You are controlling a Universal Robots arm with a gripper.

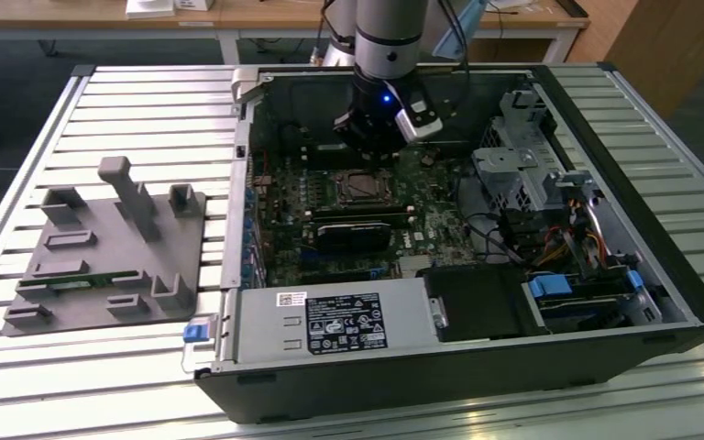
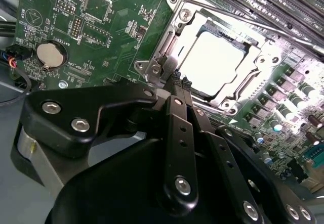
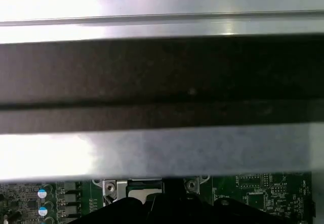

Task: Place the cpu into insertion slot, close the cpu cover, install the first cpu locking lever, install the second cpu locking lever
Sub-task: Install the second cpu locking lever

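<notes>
The open computer case [image 1: 450, 367] lies on the slatted table. On its green board, the cpu [image 2: 215, 62] sits in the insertion slot [image 1: 337, 179], its pale top showing bright. The silvery cpu cover [image 2: 169, 37] lies flat around it, framing the chip in its window. A thin metal locking lever [image 2: 243, 21] runs along one side of the socket, and a bent lever end [image 2: 159, 67] sits at the corner. My gripper [image 2: 179, 78] hangs just over that corner, its two thin black fingers [image 2: 174, 113] pressed together, shut, with nothing visibly between them. From outside, the gripper [image 1: 374, 151] is just behind the socket.
A black block [image 1: 355, 234] lies just in front of the socket. The power supply [image 1: 327, 325] fills the case's front and the drive cage [image 1: 517, 174] the exterior view's right. Long memory slots [image 2: 273, 1] flank the socket. A grey fixture [image 1: 107, 247] stands on the table.
</notes>
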